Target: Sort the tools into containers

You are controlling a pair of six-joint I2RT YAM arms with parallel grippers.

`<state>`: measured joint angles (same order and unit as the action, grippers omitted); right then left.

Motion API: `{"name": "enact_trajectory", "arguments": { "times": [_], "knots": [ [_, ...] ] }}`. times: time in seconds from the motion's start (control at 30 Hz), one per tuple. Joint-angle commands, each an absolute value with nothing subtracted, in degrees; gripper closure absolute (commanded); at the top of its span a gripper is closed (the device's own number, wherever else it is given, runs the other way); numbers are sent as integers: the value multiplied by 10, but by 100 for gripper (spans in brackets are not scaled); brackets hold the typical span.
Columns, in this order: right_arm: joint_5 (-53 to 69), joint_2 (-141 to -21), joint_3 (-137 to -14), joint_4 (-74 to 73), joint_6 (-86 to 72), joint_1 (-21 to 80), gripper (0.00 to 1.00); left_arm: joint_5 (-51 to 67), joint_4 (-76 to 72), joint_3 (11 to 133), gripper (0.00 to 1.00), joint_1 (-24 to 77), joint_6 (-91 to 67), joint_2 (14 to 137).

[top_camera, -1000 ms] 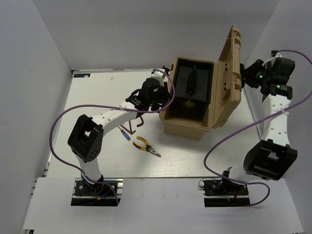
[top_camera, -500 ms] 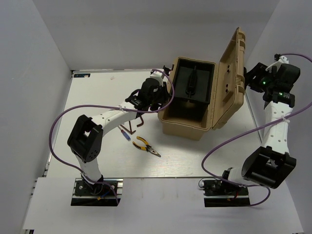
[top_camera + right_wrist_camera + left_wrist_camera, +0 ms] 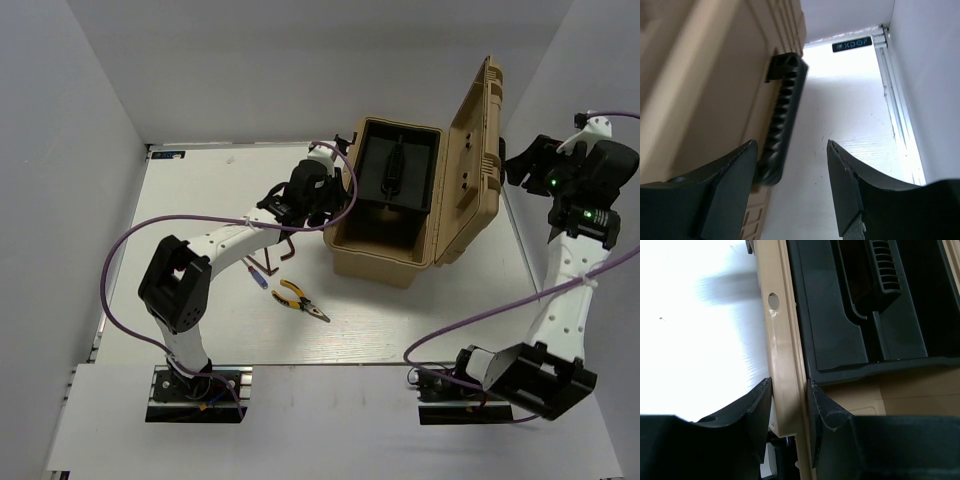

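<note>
- Pliers with yellow-and-black handles are lying loose on the white table, out in front of the tan plastic toolbox and to its left, nearest the arm bases.
- A blue-tipped slim screwdriver is resting just left of the pliers, also outside the box.
- A thin dark L-shaped hex key is showing under the left arm, between the screwdriver and the box. The other small pieces beside it are too tiny for me to tell apart from here.
- The toolbox is standing open, its lid tilting up and back on the right side. A black plastic tray is sitting in the top of the box.
- The left gripper is straddling the box's left wall from above. In the wrist view its two black fingers are pressing the tan rim from either side, one outside over the table and one inside next to the tray, so it is clamping that wall.
- The right gripper is hovering behind the upright lid. Its jaws are standing wide apart and gripping nothing, with bare table showing between them.
- A black ribbed carry handle on the lid's outer face is sitting just beside one finger of the right gripper. Whether the two are touching, I cannot tell.
</note>
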<state>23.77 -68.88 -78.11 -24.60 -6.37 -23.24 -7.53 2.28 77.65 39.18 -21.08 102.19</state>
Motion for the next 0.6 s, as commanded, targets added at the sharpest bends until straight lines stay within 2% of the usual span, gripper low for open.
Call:
{"name": "enact_trajectory", "arguments": {
  "times": [0.0, 0.07, 0.43, 0.47, 0.5, 0.57],
  "knots": [
    [243, -629, -799, -264, -25, -236, 37, -136, 156, 765, 91, 367, -199, 1035],
    [239, -604, -797, -274, -15, -236, 37, -136, 161, 765, 100, 367, -205, 1041],
    [217, -550, -792, -310, -4, -236, 37, -199, 189, 759, 100, 379, -185, 1025],
    [221, -550, -794, -311, -8, -236, 37, -199, 189, 759, 98, 379, -178, 1019],
    [221, -551, -796, -313, -11, -237, 37, -199, 189, 754, 87, 379, -166, 1019],
    [226, -552, -801, -315, -17, -237, 37, -199, 184, 754, 76, 379, -153, 1008]
  ]
}}
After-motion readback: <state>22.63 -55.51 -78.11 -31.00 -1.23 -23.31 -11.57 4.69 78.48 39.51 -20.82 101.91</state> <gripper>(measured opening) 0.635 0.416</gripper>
